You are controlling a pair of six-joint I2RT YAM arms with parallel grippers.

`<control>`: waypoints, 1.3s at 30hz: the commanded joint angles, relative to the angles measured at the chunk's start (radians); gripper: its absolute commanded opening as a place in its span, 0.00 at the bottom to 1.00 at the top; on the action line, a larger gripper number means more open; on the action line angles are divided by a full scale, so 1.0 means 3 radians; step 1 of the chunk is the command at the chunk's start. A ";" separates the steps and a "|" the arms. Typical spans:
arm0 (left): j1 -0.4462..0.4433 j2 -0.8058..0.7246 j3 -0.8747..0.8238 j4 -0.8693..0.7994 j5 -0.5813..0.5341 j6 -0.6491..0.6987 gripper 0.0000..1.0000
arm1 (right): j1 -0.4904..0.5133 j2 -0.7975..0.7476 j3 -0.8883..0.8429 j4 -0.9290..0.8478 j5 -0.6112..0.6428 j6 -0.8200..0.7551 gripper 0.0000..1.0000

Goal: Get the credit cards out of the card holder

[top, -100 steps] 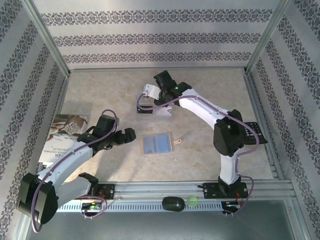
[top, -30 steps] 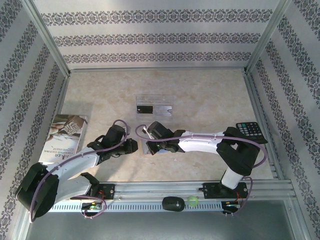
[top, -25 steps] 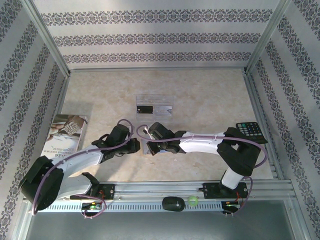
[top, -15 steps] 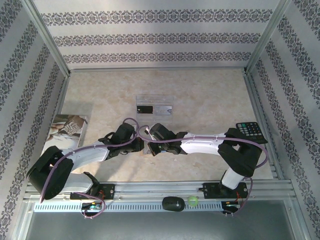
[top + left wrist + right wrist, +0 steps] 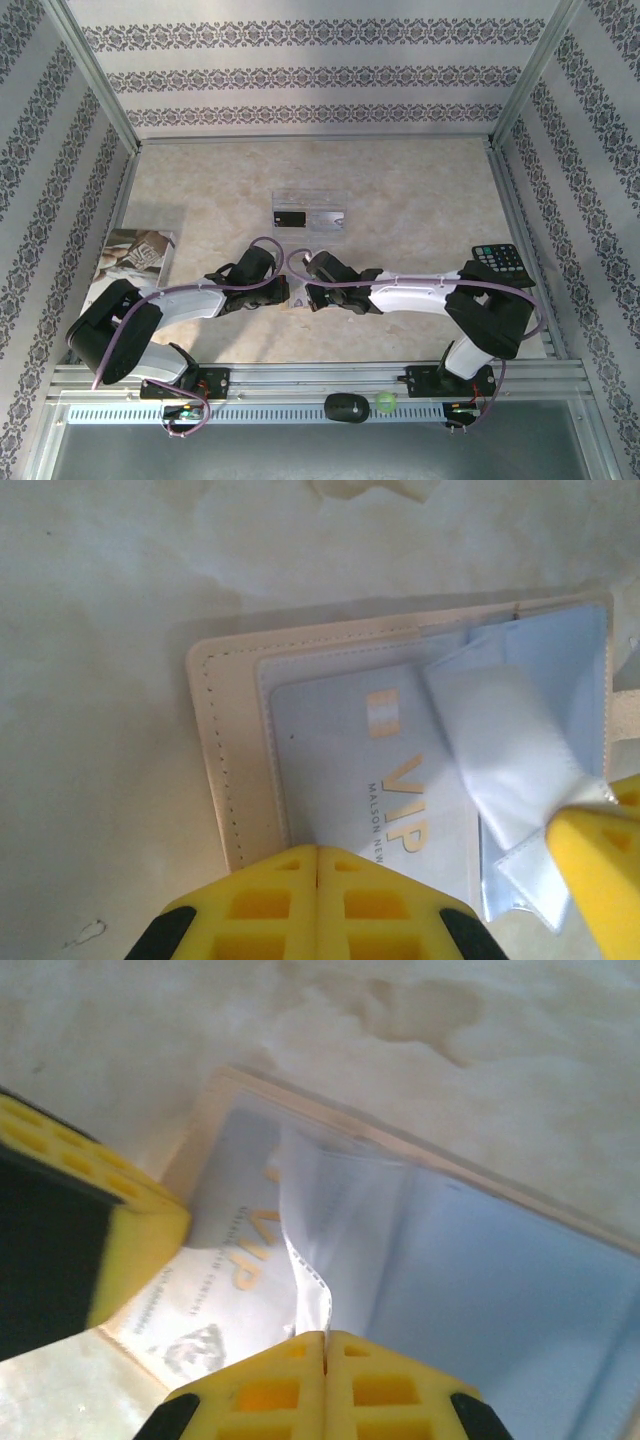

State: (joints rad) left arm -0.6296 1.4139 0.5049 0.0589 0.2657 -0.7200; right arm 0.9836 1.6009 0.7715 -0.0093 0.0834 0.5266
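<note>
You are partway through. Two cards already lie in the clear tray (image 5: 310,201): the black card (image 5: 289,218) in its left half and the pale card (image 5: 328,219) in its right. The card holder (image 5: 228,742) lies open and flat on the table (image 5: 420,190) just on the near side of that tray, toward the arm bases, and both of your grippers meet over it.

A third card, the pale blue-grey VIP card (image 5: 350,770), is still tucked into the holder, so I judge the job unfinished. Your right gripper (image 5: 325,1352) is pinched closed on the clear sleeve (image 5: 322,1222) and holds that flap up off the card. Your left gripper (image 5: 317,865) has its yellow fingers pressed together at the card's edge. You cannot tell from these views whether the card is between them or they only bear on the holder.

What is left, as I read it, is to draw the VIP card out from under the lifted sleeve and carry it to the tray beside the other two. The rest of the holder looks bare pale blue, though the sleeve hides part of it.
</note>
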 commanded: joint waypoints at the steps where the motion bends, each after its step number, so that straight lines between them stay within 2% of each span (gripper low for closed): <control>1: -0.0040 0.0104 -0.0010 -0.0120 -0.0058 -0.0029 0.00 | -0.0017 -0.0141 -0.0099 -0.0147 0.0461 0.0439 0.00; 3: -0.0039 0.0095 -0.0008 -0.0137 -0.0063 -0.0026 0.00 | -0.0022 -0.0192 -0.0102 -0.0359 0.0710 0.0646 0.02; 5: -0.0043 0.0075 -0.0014 -0.0140 -0.0063 -0.0021 0.00 | -0.0022 -0.0253 -0.0112 -0.0483 0.0856 0.0765 0.16; 7: -0.0039 0.0071 -0.0011 -0.0145 -0.0057 -0.0019 0.00 | -0.0022 -0.0336 -0.0112 -0.0597 0.0999 0.0853 0.24; 11: -0.0044 0.0059 0.0009 -0.0120 -0.0014 -0.0022 0.00 | -0.0024 -0.0668 -0.0153 -0.0514 0.1071 0.0695 0.30; 13: -0.0043 0.0073 0.0017 -0.0092 0.0004 -0.0025 0.00 | -0.0045 -0.0762 -0.0112 -0.0385 0.0828 0.0486 0.31; 15: -0.0043 0.0078 0.0019 -0.0078 0.0013 -0.0031 0.00 | -0.0070 -0.0718 0.0000 -0.0286 0.0396 0.0305 0.31; 18: -0.0041 0.0055 0.0015 -0.0064 0.0004 -0.0034 0.00 | -0.0101 -0.0446 0.0246 -0.0255 -0.0233 0.0251 0.27; 21: -0.0040 0.0040 0.0003 -0.0070 -0.0001 -0.0026 0.00 | -0.0109 -0.0102 0.0456 -0.0292 -0.0673 0.0309 0.20; 30: -0.0039 0.0062 -0.0013 -0.0050 0.0013 -0.0026 0.00 | -0.0382 0.0174 0.0260 -0.0137 -0.0935 0.0775 0.18; 39: -0.0039 0.0077 -0.0037 -0.0038 0.0008 -0.0027 0.00 | -0.0533 0.0329 0.0079 0.0260 -0.1318 0.0946 0.19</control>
State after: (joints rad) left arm -0.6292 1.4147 0.5068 0.0616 0.2695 -0.7200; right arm 0.8265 1.6917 0.8085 0.0078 -0.2539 0.7799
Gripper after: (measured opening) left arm 0.063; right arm 0.185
